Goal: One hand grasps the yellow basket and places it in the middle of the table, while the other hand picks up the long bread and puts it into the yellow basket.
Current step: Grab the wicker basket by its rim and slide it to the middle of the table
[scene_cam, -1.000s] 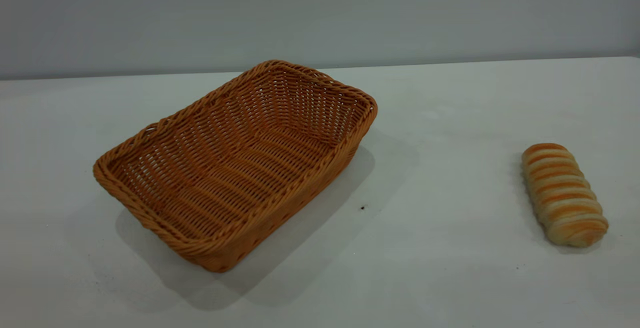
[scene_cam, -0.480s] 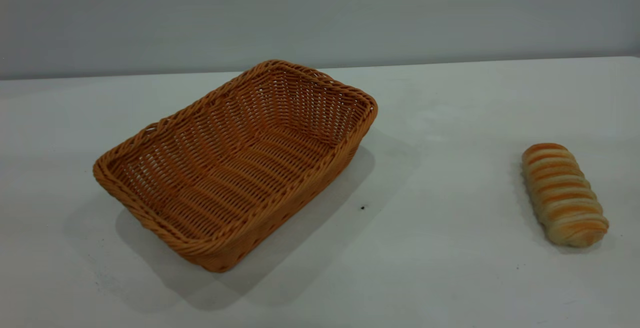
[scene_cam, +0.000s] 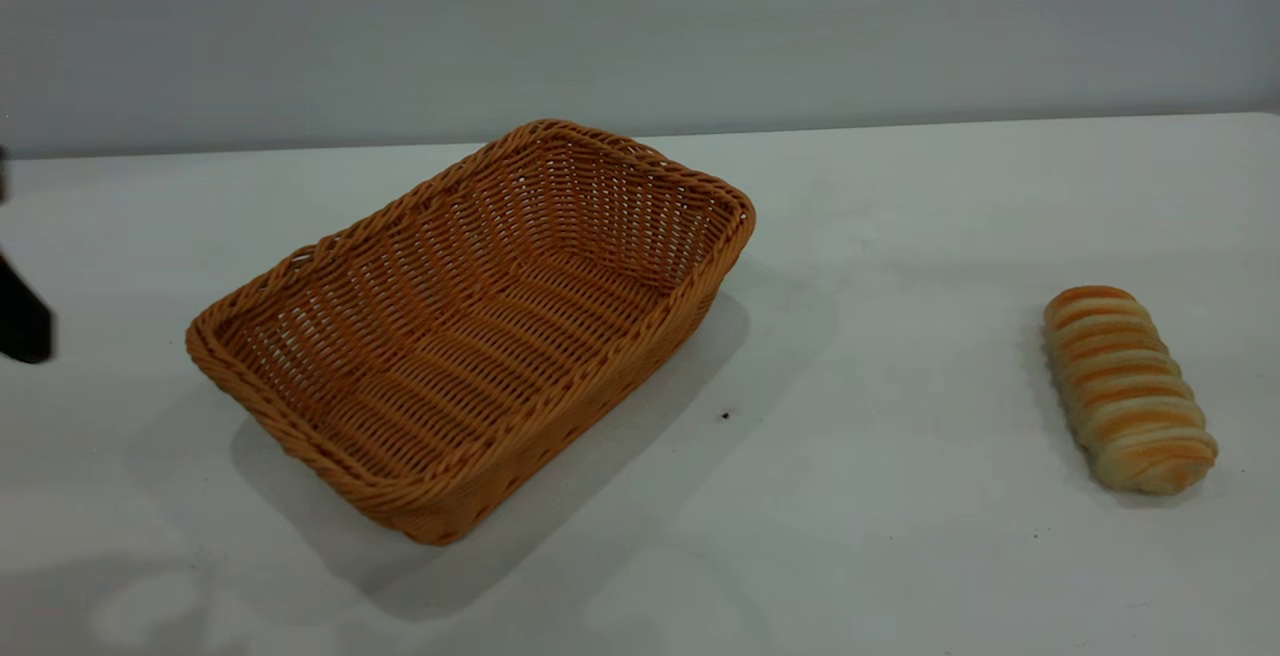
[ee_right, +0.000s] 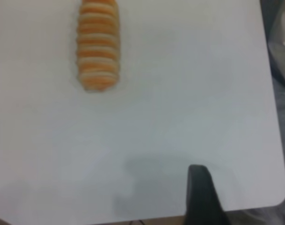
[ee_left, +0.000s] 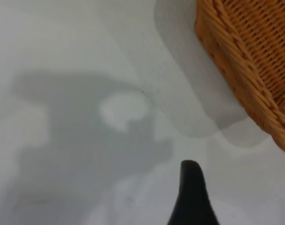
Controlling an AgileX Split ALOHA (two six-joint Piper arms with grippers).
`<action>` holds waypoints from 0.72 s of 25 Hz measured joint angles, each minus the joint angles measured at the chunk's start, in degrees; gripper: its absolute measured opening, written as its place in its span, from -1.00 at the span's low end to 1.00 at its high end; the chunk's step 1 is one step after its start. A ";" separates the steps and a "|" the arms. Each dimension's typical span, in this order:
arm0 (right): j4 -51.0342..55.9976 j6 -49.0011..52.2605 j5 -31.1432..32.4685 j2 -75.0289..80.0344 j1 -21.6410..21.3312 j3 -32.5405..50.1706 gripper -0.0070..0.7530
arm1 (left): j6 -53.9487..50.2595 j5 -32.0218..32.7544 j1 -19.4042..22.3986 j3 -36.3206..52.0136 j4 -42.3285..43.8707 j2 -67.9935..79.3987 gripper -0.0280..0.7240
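Note:
The yellow basket [scene_cam: 480,326] lies empty on the white table [scene_cam: 900,556], left of centre, turned at an angle. Its braided corner [ee_left: 247,61] shows in the left wrist view. The long bread [scene_cam: 1128,388] lies far to the right, by itself; the right wrist view has it [ee_right: 98,44] well ahead. My left gripper [scene_cam: 22,321] shows as a black piece at the left edge, apart from the basket; its tip [ee_left: 191,194] hangs over bare table beside the basket's corner. My right gripper [ee_right: 200,194] hovers near the table's edge, away from the bread.
A small dark speck [scene_cam: 725,416] marks the table right of the basket. The table's rounded corner [ee_right: 275,199] and side edge lie close to my right gripper, with grey clutter [ee_right: 280,42] beyond. A grey wall [scene_cam: 640,26] stands behind the table.
A black part of my left gripper has come into the exterior view at the left edge, and faint shadows have spread over the table's front. Basket and bread have not moved.

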 joint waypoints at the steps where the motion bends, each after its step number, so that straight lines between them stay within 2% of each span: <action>1: 0.27 0.00 -0.12 0.00 0.00 0.00 0.33 | 0.03 -0.45 0.00 -0.58 -0.70 1.38 0.62; 8: 4.40 -1.31 -0.18 0.00 0.00 0.00 0.33 | -0.01 1.41 0.00 -9.05 -5.59 12.57 0.62; 14: 8.27 -3.68 -0.22 0.00 0.00 0.00 0.33 | -3.42 8.75 0.00 -17.29 -7.45 21.70 0.62; 18: 9.18 -4.44 -0.55 0.00 0.53 0.00 0.33 | -5.86 11.47 0.00 -21.75 -7.47 26.13 0.62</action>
